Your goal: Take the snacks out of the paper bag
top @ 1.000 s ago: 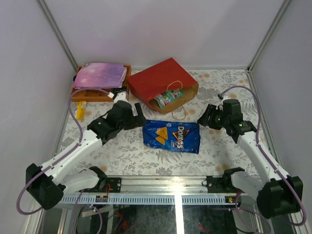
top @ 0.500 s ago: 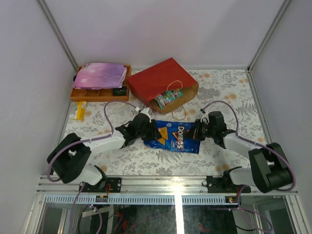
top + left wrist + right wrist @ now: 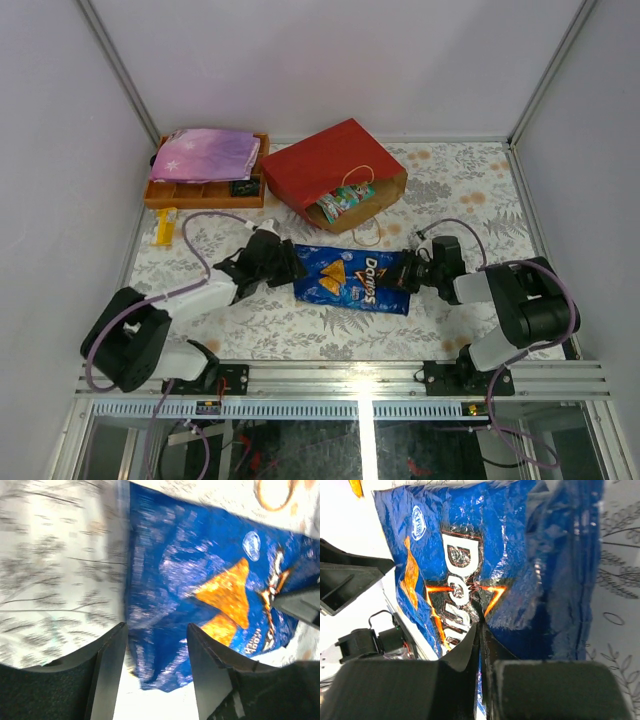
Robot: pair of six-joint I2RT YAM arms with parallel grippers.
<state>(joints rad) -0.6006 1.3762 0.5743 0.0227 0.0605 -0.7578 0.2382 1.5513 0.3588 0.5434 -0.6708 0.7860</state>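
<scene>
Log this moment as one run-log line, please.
blue Doritos chip bag: out, flat | right fingers: shut on its end | left fingers: astride other end, grip unclear | red paper gift bag: green packet inside

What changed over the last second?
Both arms came down to the Doritos bag. The right claw closed on its right edge; the left claw now sits around its left end, grip unclear. Paper bag, packets inside it, tray and pouch unchanged.
</scene>
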